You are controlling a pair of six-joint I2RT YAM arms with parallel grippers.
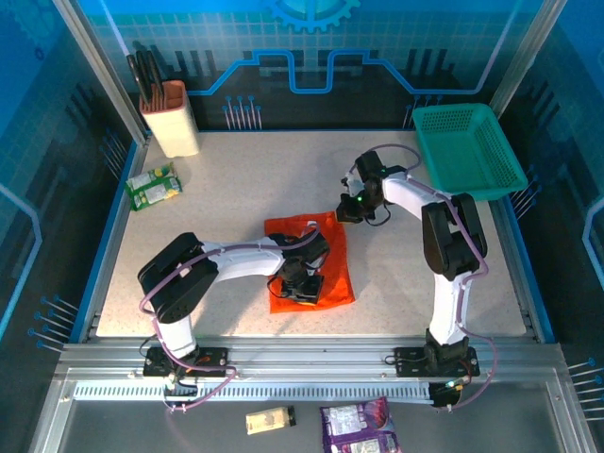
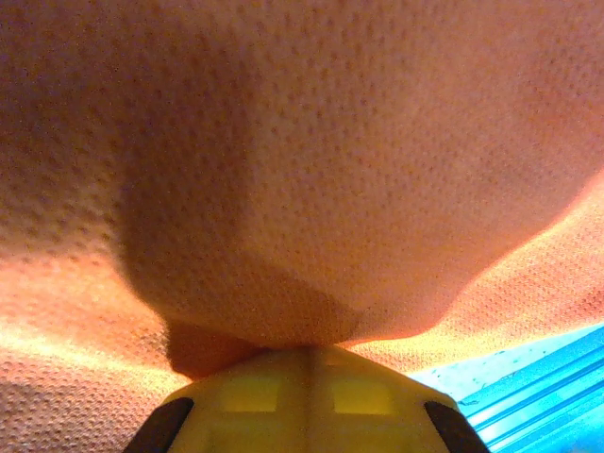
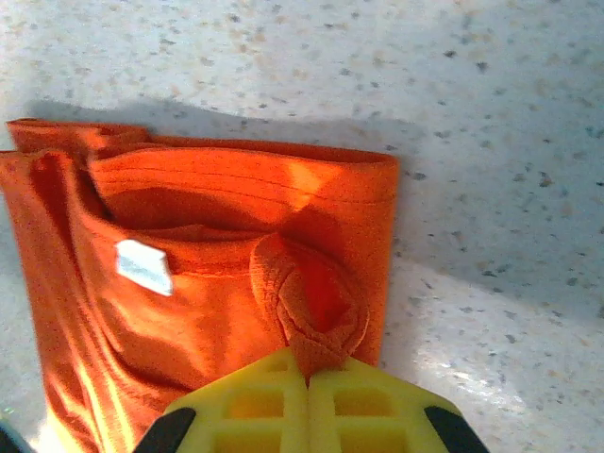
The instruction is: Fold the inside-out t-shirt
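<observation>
Fabric sits mid-surface: your bright orange-red soft-fabric t-shirt [image 1: 332, 255] lies partly folded in a rough rectangle on the pale speckled surface [image 1: 236, 189], with a small white label [image 3: 143, 266] showing inside its neck. Your left gripper [image 1: 302, 279] is down on the t-shirt's near half, its yellow jaws pressed together on a bunch of cloth that drapes over its camera. Your right gripper [image 1: 347, 213] is at the t-shirt's far right corner, jaws clamped on a small twisted pinch of the edge. You'll see the teal plastic mesh basket [image 1: 467, 151] well apart, far right.
</observation>
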